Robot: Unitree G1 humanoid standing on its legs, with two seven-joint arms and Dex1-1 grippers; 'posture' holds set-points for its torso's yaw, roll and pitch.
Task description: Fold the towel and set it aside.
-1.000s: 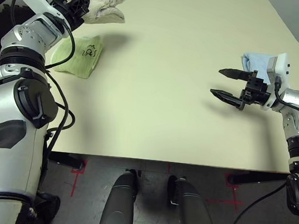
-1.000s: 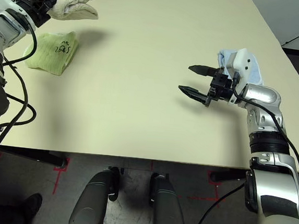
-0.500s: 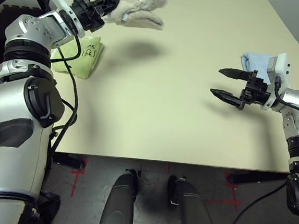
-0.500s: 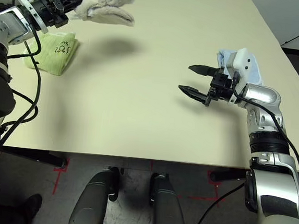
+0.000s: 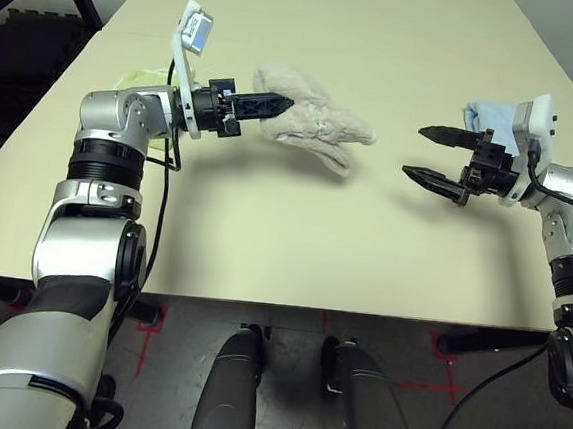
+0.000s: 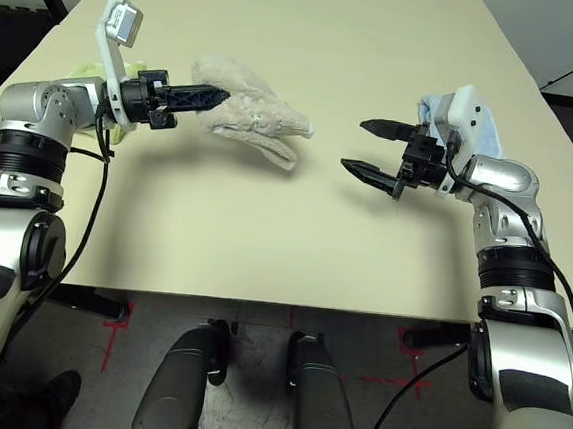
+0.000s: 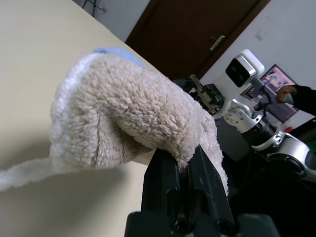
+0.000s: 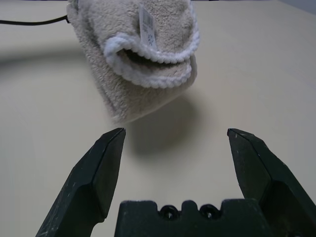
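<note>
Towel point(image 5: 309, 128) (beige terry, white-edged, folded) hangs above the desk point(image 5: 265, 233), clenched in my left fingers point(image 5: 272, 102); my right fingers point(image 5: 424, 154) stand spread, apart from it.

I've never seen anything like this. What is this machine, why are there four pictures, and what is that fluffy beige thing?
It is a humanoid robot at a table. Two pictures come from cameras in its head, looking down over its silver arms. The other two come from a camera on each wrist, looking along that arm's two black fingers.

The fluffy thing is a towel, bunched up. The left gripper is shut on one end and holds it in the air above the table, as the shadow beneath shows. The right gripper is open and holds nothing, pointing towards the towel.

On the table lie a yellow-green towel, partly hidden behind the left arm, and a light blue towel behind the right one.
</note>
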